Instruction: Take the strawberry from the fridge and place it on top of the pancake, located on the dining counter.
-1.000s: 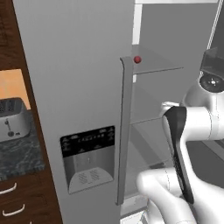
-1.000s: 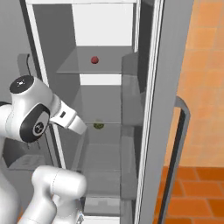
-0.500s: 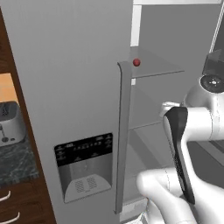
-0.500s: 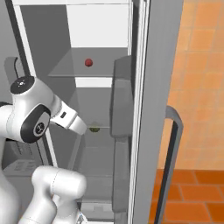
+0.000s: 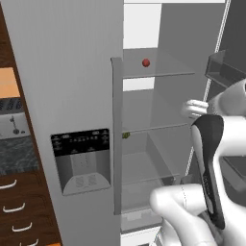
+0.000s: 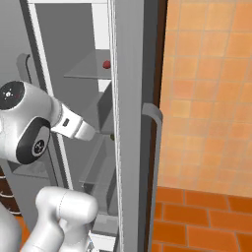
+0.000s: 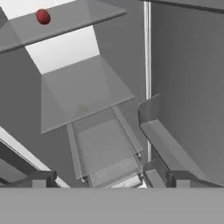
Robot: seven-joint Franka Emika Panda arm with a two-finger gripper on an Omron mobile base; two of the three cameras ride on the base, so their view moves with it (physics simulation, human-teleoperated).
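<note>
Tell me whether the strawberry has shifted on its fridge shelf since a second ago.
No. The strawberry sits on the same upper glass shelf of the fridge; its changed position in the picture comes from the camera moving.

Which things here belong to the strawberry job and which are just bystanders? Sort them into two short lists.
Belongs to the job:
- strawberry, on an upper glass shelf
- fridge, right compartment standing open
- gripper, open and empty, well below the berry

Just lying about:
- toaster on the dark counter to the left
- small green item on a lower shelf
- wooden drawers
</note>
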